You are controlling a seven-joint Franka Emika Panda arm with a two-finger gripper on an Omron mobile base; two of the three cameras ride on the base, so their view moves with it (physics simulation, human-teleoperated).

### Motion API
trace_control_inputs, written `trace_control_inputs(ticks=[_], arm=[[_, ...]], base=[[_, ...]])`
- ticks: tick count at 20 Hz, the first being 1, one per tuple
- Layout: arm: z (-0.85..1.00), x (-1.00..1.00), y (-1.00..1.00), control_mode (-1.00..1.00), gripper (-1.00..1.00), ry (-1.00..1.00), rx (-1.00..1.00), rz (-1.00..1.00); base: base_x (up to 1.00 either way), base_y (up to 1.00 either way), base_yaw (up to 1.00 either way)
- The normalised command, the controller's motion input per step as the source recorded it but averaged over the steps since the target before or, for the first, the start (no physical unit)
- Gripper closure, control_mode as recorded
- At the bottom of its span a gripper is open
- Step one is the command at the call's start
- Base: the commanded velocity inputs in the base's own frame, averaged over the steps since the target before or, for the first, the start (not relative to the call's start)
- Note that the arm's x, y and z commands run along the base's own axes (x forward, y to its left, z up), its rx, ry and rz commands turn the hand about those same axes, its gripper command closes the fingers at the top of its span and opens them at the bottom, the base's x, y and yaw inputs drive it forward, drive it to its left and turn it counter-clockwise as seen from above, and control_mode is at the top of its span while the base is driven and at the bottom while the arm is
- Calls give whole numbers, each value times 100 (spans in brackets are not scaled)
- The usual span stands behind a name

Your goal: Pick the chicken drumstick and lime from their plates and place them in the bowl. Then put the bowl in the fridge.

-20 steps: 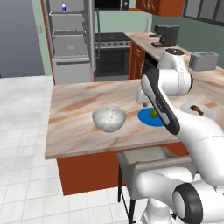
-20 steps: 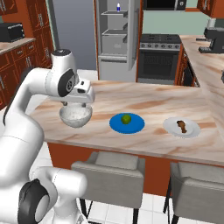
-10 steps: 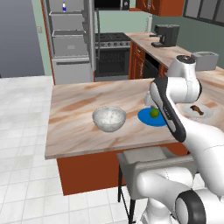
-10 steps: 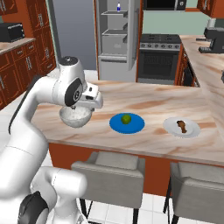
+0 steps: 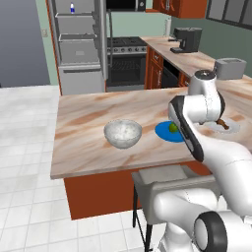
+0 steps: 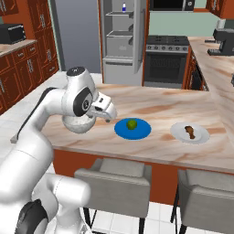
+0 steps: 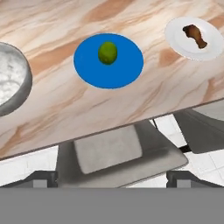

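Counter (image 7: 65,105): drumstick (image 7: 195,36) diagonal on white plate (image 7: 175,39)

A lime (image 7: 107,52) sits on a bright blue plate (image 7: 127,70) on the marbled surface (image 7: 65,105). A chicken drumstick (image 7: 195,35) lies on a white plate (image 7: 192,50), a speckled bowl (image 7: 13,83) at the left edge, grey stools (image 7: 118,151) below.

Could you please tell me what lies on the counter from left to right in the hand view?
bowl → blue plate carrying the lime → white plate carrying the chicken drumstick
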Motion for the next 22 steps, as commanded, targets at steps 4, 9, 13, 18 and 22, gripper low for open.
trace_control_inputs(ticks=[4, 9, 13, 18, 22], arm=[[-19, 42, -30, -100, -100, 0, -1, -32], [-16, 43, -21, -100, -100, 0, 1, -13], [-14, 41, -21, -100, -100, 0, 7, 0], [-13, 39, -21, -100, -100, 6, 15, 0], [-24, 38, -15, -100, -100, 6, 11, 0]], base=[[0, 0, 0], [0, 0, 0], [0, 0, 0], [0, 0, 0], [0, 0, 0]])
